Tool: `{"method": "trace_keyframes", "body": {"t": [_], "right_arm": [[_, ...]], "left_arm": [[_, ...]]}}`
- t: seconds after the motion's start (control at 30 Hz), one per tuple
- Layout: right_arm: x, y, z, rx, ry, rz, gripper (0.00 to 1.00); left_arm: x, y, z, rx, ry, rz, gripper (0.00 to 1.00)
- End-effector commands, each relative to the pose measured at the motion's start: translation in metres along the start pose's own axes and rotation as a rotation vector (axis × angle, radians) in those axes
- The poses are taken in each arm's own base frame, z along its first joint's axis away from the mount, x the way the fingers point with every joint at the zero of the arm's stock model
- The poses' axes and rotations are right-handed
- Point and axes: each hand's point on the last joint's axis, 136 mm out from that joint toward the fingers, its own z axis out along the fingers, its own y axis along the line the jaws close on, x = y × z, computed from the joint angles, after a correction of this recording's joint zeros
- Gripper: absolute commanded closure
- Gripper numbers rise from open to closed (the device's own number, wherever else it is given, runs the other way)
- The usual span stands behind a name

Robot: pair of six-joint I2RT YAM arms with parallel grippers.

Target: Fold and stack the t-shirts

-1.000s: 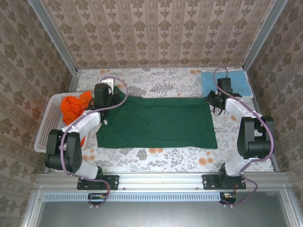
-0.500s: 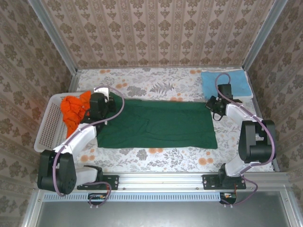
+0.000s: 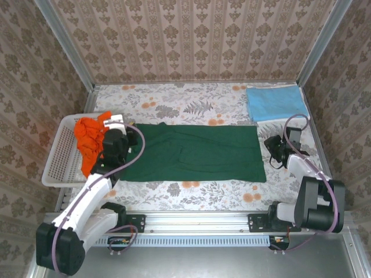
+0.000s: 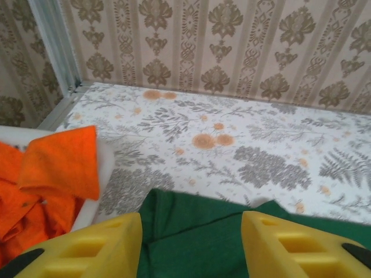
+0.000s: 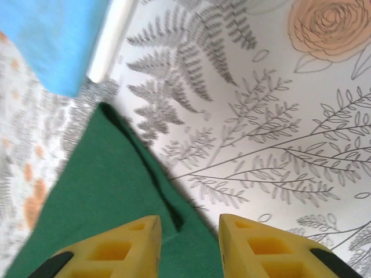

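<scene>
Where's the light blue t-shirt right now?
In the top view, the folded light blue cloth t-shirt lies in the far right corner of the floral table, beyond the right pincer, apart from the dark green t-shirt.

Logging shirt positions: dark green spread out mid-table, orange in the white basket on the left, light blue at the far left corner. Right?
Not quite: the light blue t-shirt lies at the far right corner, as the top external view shows. The dark green t-shirt is spread out mid-table and the orange t-shirt is in the white basket on the left.
</scene>
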Motion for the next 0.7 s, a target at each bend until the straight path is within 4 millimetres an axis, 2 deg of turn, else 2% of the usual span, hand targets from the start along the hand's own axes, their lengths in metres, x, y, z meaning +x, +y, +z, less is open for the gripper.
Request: {"method": "trace_keyframes", "body": {"t": [0.0, 0.1, 0.17, 0.3, 0.4, 0.53, 0.67], "right_arm": [[-0.014, 0.036, -0.012, -0.134, -0.044, 0.014, 0.65], [-0.005, 0.055, -0.007, -0.148, -0.006, -0.075, 0.66], [0.011, 0.073, 0.002, -0.145, 0.048, -0.184, 0.66], [0.054, 0.106, 0.033, -0.082, 0.225, -0.41, 0.69], [0.069, 0.113, 0.052, -0.02, 0.277, -0.485, 0.7], [0.086, 0.12, 0.076, 0.0, 0.353, -0.531, 0.66], [0.089, 0.109, 0.098, 0.089, 0.399, -0.565, 0.66]], "left_arm": [[-0.008, -0.034, 0.02, 0.106, 0.119, 0.002, 0.48], [0.006, -0.059, 0.047, 0.143, 0.28, 0.043, 0.41], [0.017, -0.069, 0.064, 0.147, 0.387, 0.063, 0.38], [0.052, -0.09, 0.097, 0.163, 0.614, 0.106, 0.28], [0.073, -0.106, 0.116, 0.17, 0.751, 0.153, 0.22], [0.096, -0.09, 0.129, 0.06, 0.867, 0.168, 0.21], [0.1, -0.068, 0.138, 0.009, 0.899, 0.088, 0.23]]}}
